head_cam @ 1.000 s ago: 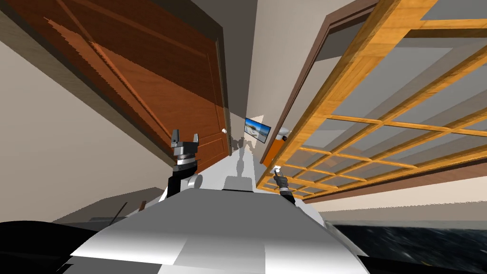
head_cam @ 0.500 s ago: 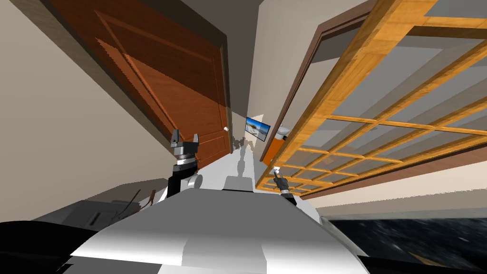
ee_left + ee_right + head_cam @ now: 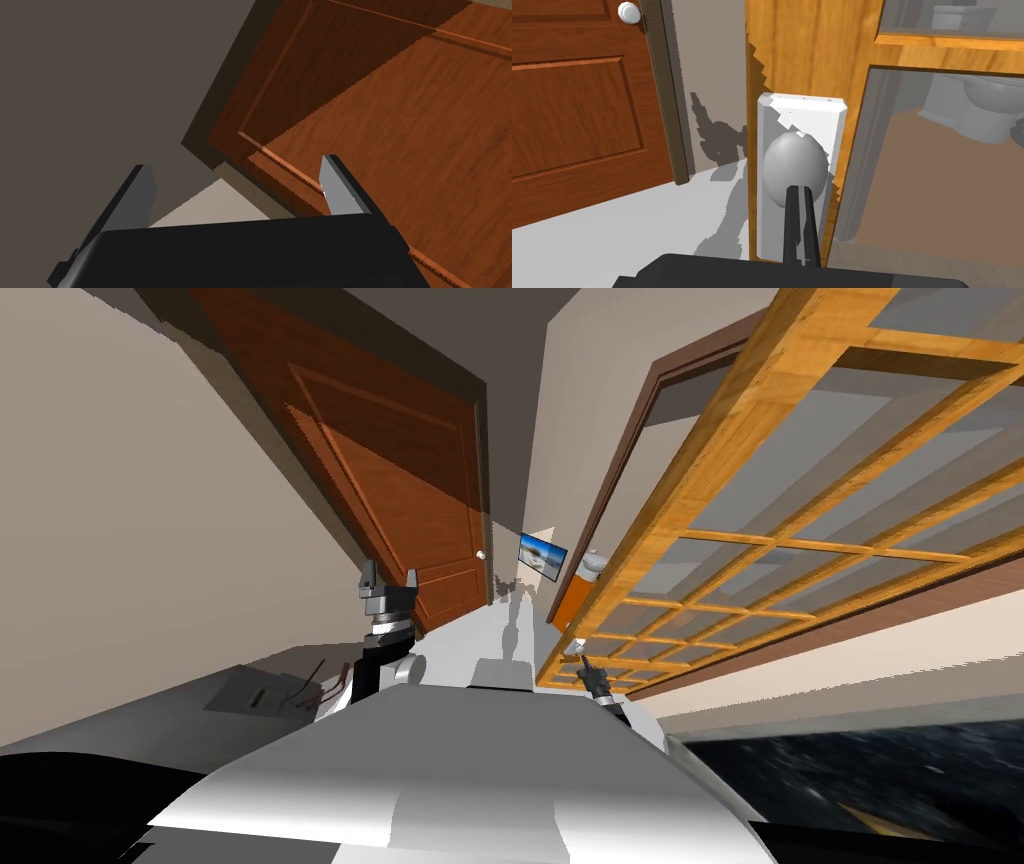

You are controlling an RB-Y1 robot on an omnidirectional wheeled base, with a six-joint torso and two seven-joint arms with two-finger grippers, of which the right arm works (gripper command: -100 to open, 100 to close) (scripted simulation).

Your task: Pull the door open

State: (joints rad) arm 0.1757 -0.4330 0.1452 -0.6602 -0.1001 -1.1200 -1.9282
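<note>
Fingers [image 3: 799, 225] of right gripper [image 3: 798, 192] together, touching knob [image 3: 792, 157]

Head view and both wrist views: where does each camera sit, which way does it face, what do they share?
Head view: on the head, steeply down a hallway between brown door and glazed door; left gripper raised.
Left wrist view: on the left hand, facing the brown door past its open fingers.
Right wrist view: on the right hand, facing the glazed door's grey knob; right gripper shut, tip at it.
Shared: all show the brown door; head and right wrist also its white knob.
</note>
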